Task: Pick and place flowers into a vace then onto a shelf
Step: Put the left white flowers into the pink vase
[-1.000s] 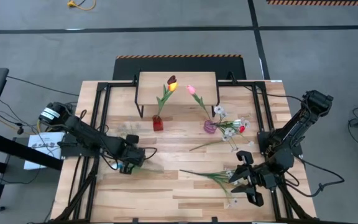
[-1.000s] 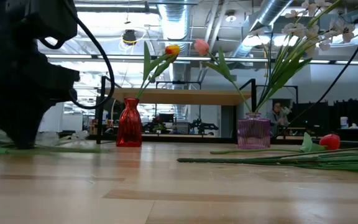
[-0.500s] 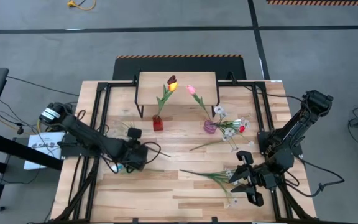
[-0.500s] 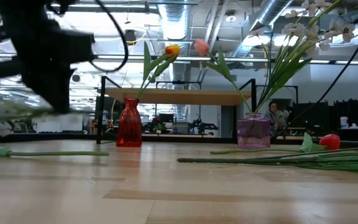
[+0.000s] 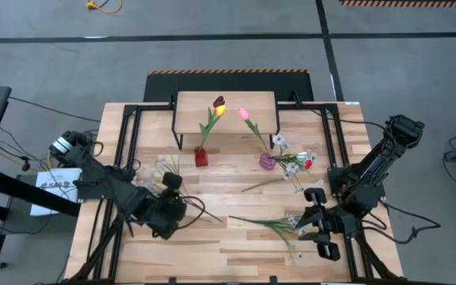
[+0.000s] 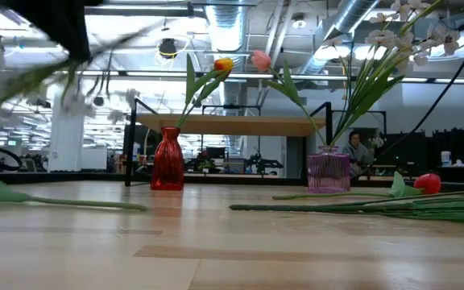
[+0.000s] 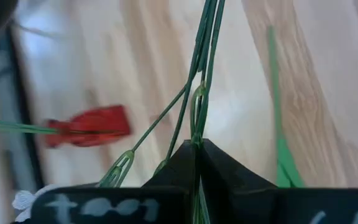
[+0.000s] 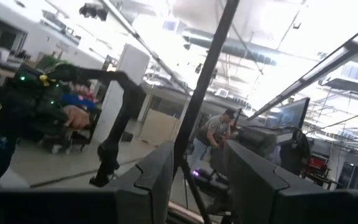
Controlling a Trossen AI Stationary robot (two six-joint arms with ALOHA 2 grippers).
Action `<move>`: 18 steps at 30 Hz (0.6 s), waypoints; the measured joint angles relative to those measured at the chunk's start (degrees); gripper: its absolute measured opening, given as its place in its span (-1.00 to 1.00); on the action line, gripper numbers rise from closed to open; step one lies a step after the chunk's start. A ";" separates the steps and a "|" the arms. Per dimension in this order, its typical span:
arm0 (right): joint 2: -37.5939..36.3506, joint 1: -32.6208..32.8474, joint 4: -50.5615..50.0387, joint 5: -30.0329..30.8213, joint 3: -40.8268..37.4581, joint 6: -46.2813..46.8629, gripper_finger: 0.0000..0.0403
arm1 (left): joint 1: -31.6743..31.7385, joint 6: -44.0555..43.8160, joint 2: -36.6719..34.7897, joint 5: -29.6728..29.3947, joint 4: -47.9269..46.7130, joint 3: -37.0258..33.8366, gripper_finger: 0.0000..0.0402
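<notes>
Table (image 5: 212, 245): slatted light-wood top, pale grain, framed by dark metal rails.

Shelf (image 5: 188, 111): small rectangular light-wood board on thin dark legs, at the far edge of the table.

Red vase (image 5: 201, 157): glossy, waisted, standing just in front of the shelf; holds a green-stemmed orange tulip (image 5: 220, 109), its head over the shelf board.

Pink vase (image 5: 267, 161): translucent, ribbed, to the right of the red one; holds a pink tulip (image 5: 243, 114) and sprays of small white blossoms.

Loose flowers (image 5: 271, 226): long green stems lying flat on the table at front right, a red tulip head (image 6: 428, 183) among them. Their blooms are partly covered by the right arm in the high view.

Left gripper (image 5: 167, 188): over the left middle of the table, fingers closed on a white-blossom spray (image 7: 197, 74) of thin wiry stems. The wrist view shows the stems pinched between the dark fingers; the blossoms are blurred in the low view.

Green stem with a leaf (image 6: 63, 201): lies flat on the table at the left, its head cut off by the picture's edge.

Right gripper (image 5: 313, 224): at front right over the loose stems, fingers parted and empty.
</notes>
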 joint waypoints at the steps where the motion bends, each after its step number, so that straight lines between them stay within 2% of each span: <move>1: 0.00 -0.02 0.76 0.06 0.02 -0.19 -0.34 | -0.75 -0.29 0.00 -1.59 -1.73 1.77 -1.00; 8: 0.00 -1.28 -1.28 0.86 2.91 -3.07 -0.34 | -4.62 1.40 -0.04 -18.51 -8.34 13.39 -1.00; 14: 0.00 -2.63 -5.04 1.80 5.56 -3.00 -0.34 | -4.99 8.28 -0.09 -23.22 -8.99 19.94 -1.00; 18: 0.00 -3.59 -5.09 1.77 5.90 -2.55 -0.34 | -4.89 14.93 -0.13 -26.19 -10.48 20.69 -1.00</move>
